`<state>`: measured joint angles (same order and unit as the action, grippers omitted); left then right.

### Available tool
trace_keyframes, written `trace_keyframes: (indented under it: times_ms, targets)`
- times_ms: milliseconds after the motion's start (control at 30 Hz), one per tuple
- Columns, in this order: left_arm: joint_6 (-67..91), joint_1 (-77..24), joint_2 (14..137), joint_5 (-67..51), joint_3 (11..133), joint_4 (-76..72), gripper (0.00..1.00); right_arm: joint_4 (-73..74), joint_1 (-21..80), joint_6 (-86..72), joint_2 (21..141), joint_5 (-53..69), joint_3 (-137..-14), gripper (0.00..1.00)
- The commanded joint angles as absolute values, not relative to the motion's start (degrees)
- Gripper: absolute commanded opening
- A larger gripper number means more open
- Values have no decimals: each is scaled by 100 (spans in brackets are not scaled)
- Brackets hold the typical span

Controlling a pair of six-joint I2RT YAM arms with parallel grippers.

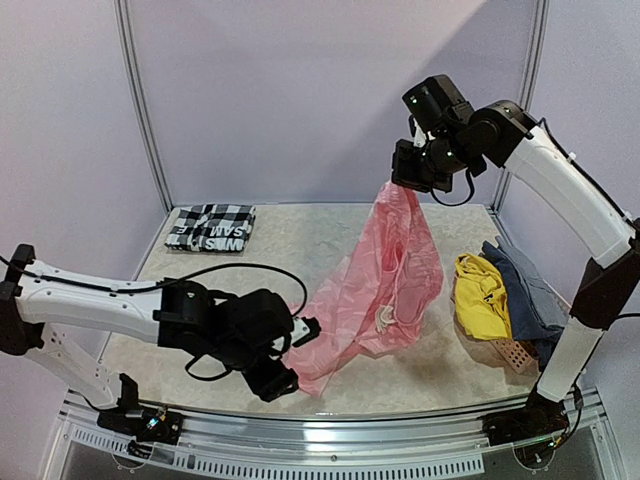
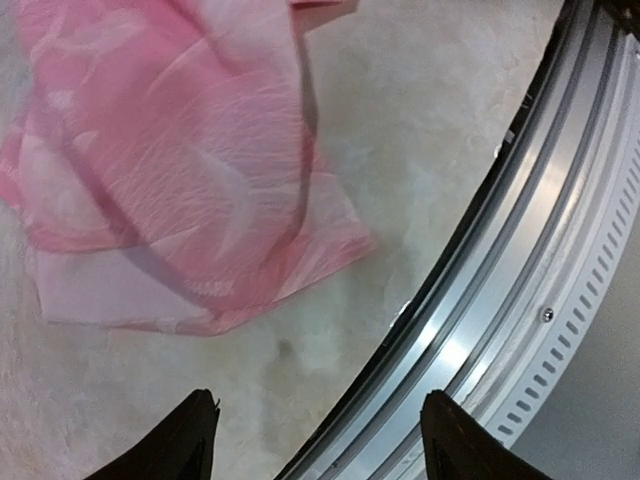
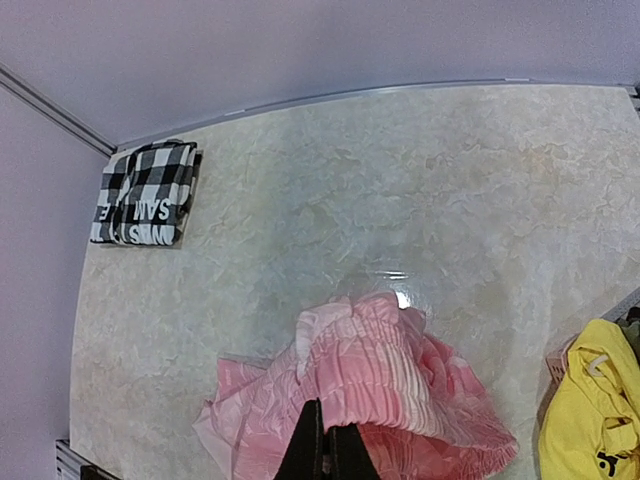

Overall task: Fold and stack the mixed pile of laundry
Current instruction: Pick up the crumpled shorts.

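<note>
Up over the far-right part of the counter [image 1: 300,240]: right claw [image 1: 398,182] pinched shut on the pink garment [image 1: 385,280], left claw [image 1: 295,355] low by the near edge w/ nothing in it.
Pink garment hung from the right claw's closed tips at its gathered top edge & draped down toward near-left, its lower end lying on the counter mid-near; left claw sat just beside that lower corner, jaws well apart, bare counter & metal edge rail [image 2: 520,250] showing between them, not touching cloth in wrist view. Checked shirt [image 1: 210,228] lay folded at far-left corner, well apart from the rest. Yellow garment [image 1: 480,295] & blue-grey garment [image 1: 525,290] were bunched together at right side, touching, in salmon basket [image 1: 515,355], hanging over its rim.
</note>
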<state>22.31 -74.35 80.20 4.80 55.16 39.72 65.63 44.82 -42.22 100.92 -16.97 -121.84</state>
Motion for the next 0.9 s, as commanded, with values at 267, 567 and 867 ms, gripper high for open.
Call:
trace_keyframes:
  times_ms: [267, 567, 867]
  targets:
    - [1443, -7911, 9821, 637, 6569, 3944, 66, 6299, 4440, -4218, 9515, -1517, -11356, 0]
    - [1276, -7914, 10452, 734, 6733, 3813, 59, 6326, 4381, -4223, 9274, -1501, -11051, 0]
    - [1120, -7918, 10819, 964, 7029, 3710, 53, 6357, 4353, -4184, 9246, -1443, -10982, 0]
